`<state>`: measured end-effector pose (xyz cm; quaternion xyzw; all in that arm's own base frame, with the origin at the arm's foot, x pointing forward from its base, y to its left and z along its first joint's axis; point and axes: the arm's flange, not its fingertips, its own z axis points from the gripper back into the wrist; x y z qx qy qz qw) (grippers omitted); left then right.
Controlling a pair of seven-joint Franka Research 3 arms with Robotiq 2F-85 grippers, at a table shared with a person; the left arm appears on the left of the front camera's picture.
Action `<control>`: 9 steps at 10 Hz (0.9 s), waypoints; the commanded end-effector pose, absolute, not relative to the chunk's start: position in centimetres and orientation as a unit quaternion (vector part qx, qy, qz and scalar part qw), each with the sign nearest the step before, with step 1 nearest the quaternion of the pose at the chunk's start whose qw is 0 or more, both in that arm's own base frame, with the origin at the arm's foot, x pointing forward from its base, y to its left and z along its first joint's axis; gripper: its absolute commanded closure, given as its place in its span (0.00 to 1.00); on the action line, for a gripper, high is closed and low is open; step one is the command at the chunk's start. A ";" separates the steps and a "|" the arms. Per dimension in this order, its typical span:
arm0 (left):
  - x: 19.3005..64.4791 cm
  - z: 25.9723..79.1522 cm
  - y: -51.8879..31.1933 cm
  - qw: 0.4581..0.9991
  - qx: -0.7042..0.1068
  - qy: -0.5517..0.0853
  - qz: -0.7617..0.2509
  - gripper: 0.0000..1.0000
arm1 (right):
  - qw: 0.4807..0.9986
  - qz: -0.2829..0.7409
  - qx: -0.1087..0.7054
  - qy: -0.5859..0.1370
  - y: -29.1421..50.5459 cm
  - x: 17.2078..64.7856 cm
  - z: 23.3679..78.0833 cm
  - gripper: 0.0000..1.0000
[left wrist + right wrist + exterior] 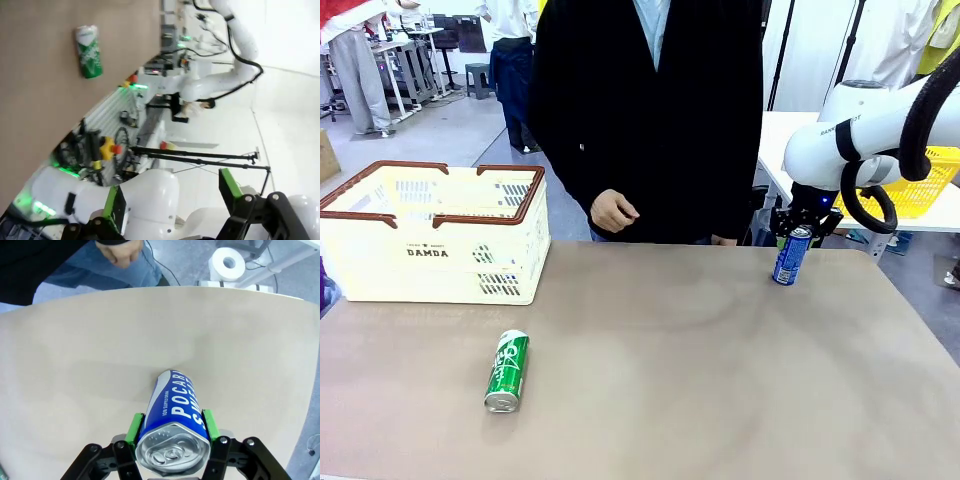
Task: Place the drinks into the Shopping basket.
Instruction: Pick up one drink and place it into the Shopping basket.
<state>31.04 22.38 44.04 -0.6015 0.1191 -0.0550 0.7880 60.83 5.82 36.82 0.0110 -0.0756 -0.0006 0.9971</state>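
Note:
A blue can [790, 257] with white lettering is slightly tilted at the table's far right, and my right gripper [802, 226] is shut on its top. In the right wrist view the green pads [134, 427] press both sides of the blue can [175, 402], just under its silver lid. I cannot tell whether its base touches the table. The green can [507, 370] lies on its side at the front left, also seen as the green can [89, 51]. My left gripper [172, 197] is open and holds nothing, away from the table. The cream Shopping basket [430, 235] marked DAMDA stands at the far left.
A person in a black coat stands at the far edge, one hand [613, 210] held in front of the body. A yellow mesh basket [925, 185] sits on a white table behind my right arm. Bare table top [670, 350] lies between the two cans.

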 end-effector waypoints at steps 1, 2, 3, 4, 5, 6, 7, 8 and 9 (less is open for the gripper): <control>30.1 44.9 18.1 0.724 -0.665 0.178 -0.044 0.00 | 0.997 -0.009 -0.005 -0.077 5.9 60.6 37.7 1.00; 29.8 44.1 16.5 0.726 -0.655 0.204 -0.053 0.00 | 0.997 -0.007 -0.002 -0.080 5.7 60.2 38.3 1.00; 30.2 43.8 16.2 0.733 -0.648 0.201 -0.042 0.00 | 0.996 -0.004 0.006 -0.084 5.5 59.6 39.5 1.00; 30.4 44.0 16.4 0.731 -0.649 0.209 -0.023 0.00 | 0.996 0.006 0.021 -0.090 5.2 58.8 41.2 1.00; 30.2 40.1 13.6 0.733 -0.649 0.195 -0.066 0.00 | 0.995 0.028 0.051 -0.082 5.0 57.5 43.7 1.00; 30.2 40.1 13.6 0.733 -0.649 0.195 -0.066 0.00 | 0.991 0.049 0.081 -0.091 4.7 54.9 47.3 1.00; 30.2 40.1 13.6 0.733 -0.649 0.195 -0.066 0.00 | 0.989 0.054 0.090 -0.101 4.7 50.8 51.5 1.00; 30.2 40.1 13.6 0.733 -0.649 0.195 -0.066 0.00 | 0.989 0.066 0.077 -0.107 4.7 47.2 53.5 1.00; 30.2 40.1 13.6 0.733 -0.649 0.195 -0.066 0.00 | 0.986 0.084 0.071 -0.121 5.0 44.1 54.0 1.00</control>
